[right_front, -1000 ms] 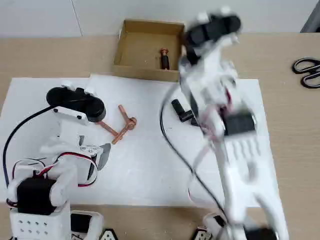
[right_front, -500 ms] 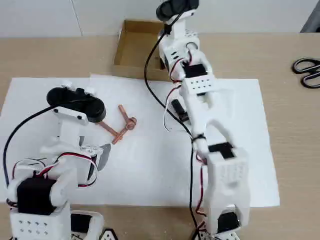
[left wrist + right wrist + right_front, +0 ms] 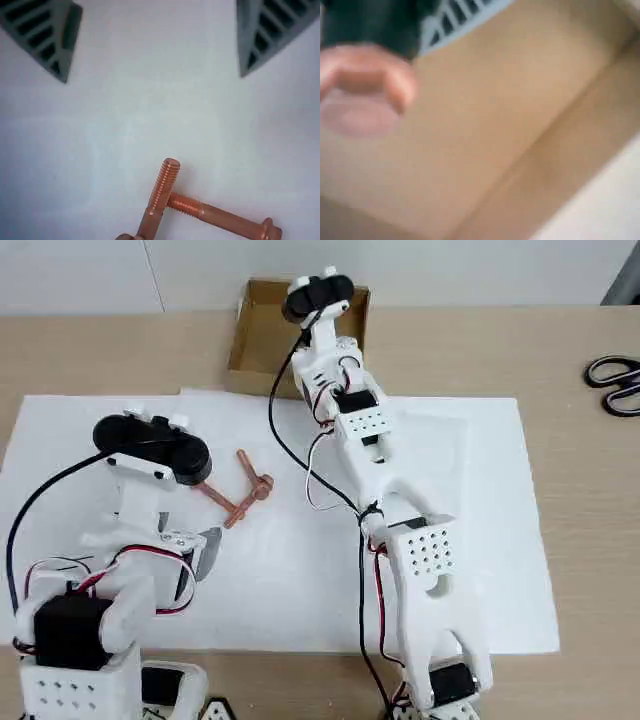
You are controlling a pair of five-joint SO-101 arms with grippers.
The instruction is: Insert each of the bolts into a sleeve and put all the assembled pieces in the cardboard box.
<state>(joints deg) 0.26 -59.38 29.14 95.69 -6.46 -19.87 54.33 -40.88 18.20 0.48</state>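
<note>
The right tool (image 3: 312, 302) is held down inside the cardboard box (image 3: 258, 382), which stands at the far edge of the surface (image 3: 100, 350). Whether it is spread or pinching something cannot be told. In the right wrist view a blurred copper-coloured shape (image 3: 362, 95) is seen close up over the box floor, with a dark part beside it. It is judged to be a bolt in its sleeve, though a grip on it cannot be confirmed.

A second ago this arm was caught mid-swing over the white paper sheet (image 3: 500, 490), and half a second ago it was seen at the box's right wall. It is now drawn back a little and shifted left, towards the box's middle. A delivery is therefore judged to be under way, with release as the likely next call. The piece seen in the box earlier, and the black sleeves seen on the paper, are now covered by the arm.

The left tool (image 3: 152, 77) is unchanged: it is held spread wide above the paper, and nothing is gripped. The loose copper bolts (image 3: 262, 487) are left crossed just beyond it, towards the left side of the surface, so clean picking may be hindered. Scissors (image 3: 615, 380) are left at the right edge.
</note>
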